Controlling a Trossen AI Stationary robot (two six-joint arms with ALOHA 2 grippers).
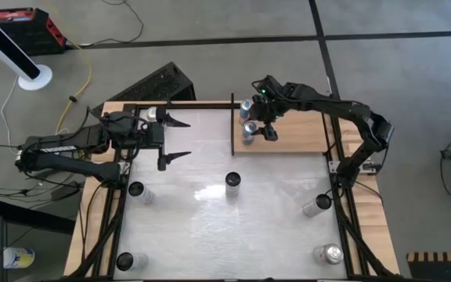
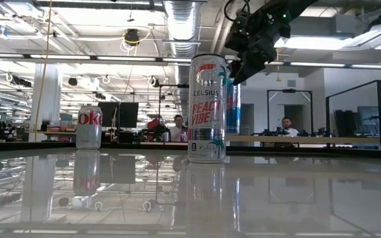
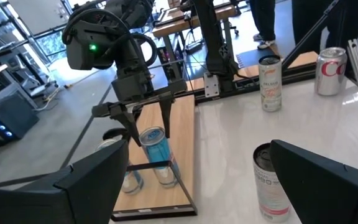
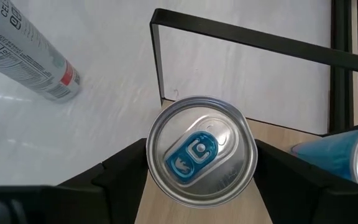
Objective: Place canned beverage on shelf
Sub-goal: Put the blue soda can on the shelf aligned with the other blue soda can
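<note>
Blue can (image 4: 202,157) stands on shelf (image 1: 300,135) at two o'clock; right gripper (image 1: 258,128) points down, fingers still closed on the can's top.

I log a blue can (image 4: 201,157) with silver top and blue tab on the tan shelf (image 1: 296,135), black rails; glossy white bench (image 1: 225,227); white, red-lettered can (image 2: 207,109).

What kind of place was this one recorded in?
Probably an open-plan lab or office workspace: exposed ceiling ducts, rows of monitors with a seated person beyond the table, and a concrete floor around it.
</note>
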